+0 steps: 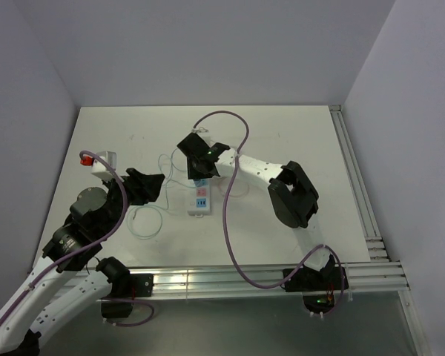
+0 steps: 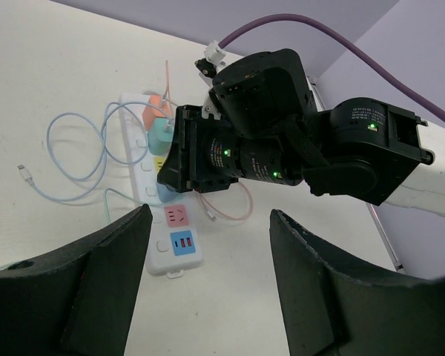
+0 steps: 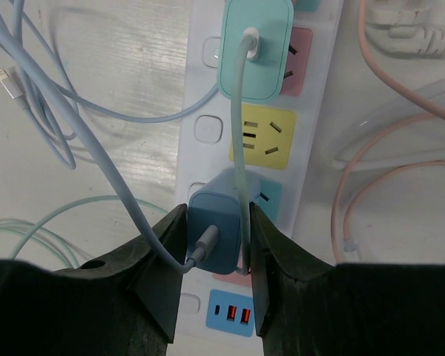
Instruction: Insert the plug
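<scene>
A white power strip (image 1: pixel 199 202) with coloured sockets lies mid-table. My right gripper (image 3: pixel 215 237) is shut on a blue plug (image 3: pixel 216 228) with a light blue cable, holding it over the strip's teal socket (image 3: pixel 273 199). I cannot tell whether its pins are in. A mint plug (image 3: pixel 256 48) sits in a socket further up, and its cable runs down beside the blue plug. The yellow socket (image 3: pixel 262 136) between them is free. My left gripper (image 2: pixel 210 222) is open and empty, just left of the strip's end (image 2: pixel 175 249), facing the right gripper (image 2: pixel 208 159).
Loose light blue cables (image 3: pixel 67 111) lie left of the strip and pink cables (image 3: pixel 371 148) lie right of it. A USB panel (image 3: pixel 230 313) is at the strip's near end. Aluminium rails (image 1: pixel 267 278) run along the near and right table edges. A purple cable (image 1: pixel 226 222) arcs over the table.
</scene>
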Robot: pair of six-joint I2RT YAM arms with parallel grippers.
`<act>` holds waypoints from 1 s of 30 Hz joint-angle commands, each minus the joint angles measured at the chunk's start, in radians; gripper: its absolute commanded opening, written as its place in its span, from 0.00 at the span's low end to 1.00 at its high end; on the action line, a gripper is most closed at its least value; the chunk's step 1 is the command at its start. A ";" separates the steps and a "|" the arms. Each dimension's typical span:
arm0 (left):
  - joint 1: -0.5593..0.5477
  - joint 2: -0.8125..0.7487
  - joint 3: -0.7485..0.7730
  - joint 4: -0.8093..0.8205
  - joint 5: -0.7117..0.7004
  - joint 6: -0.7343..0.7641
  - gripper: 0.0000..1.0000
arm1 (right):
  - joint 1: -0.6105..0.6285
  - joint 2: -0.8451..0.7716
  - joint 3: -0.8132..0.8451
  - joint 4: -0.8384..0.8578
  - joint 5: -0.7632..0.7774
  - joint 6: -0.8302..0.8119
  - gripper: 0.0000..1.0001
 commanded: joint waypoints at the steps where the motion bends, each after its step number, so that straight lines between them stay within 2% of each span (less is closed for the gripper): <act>1: 0.005 -0.007 0.002 0.018 0.002 0.018 0.70 | 0.003 -0.020 -0.027 0.004 0.021 0.010 0.07; 2: 0.006 -0.007 0.001 0.021 0.006 0.017 0.70 | 0.003 -0.019 -0.032 0.000 0.026 0.010 0.00; 3: 0.005 -0.005 -0.001 0.023 0.008 0.015 0.70 | 0.002 -0.019 -0.040 -0.002 0.028 0.012 0.00; 14: 0.006 0.005 0.001 0.027 0.017 0.012 0.70 | -0.032 -0.080 -0.199 0.049 0.025 0.018 0.00; 22: 0.006 0.027 -0.002 0.049 0.032 0.000 0.70 | -0.066 -0.010 -0.198 0.041 -0.012 -0.029 0.00; 30: 0.005 0.021 -0.004 0.046 0.026 -0.003 0.70 | -0.052 -0.014 -0.322 0.092 -0.028 -0.049 0.00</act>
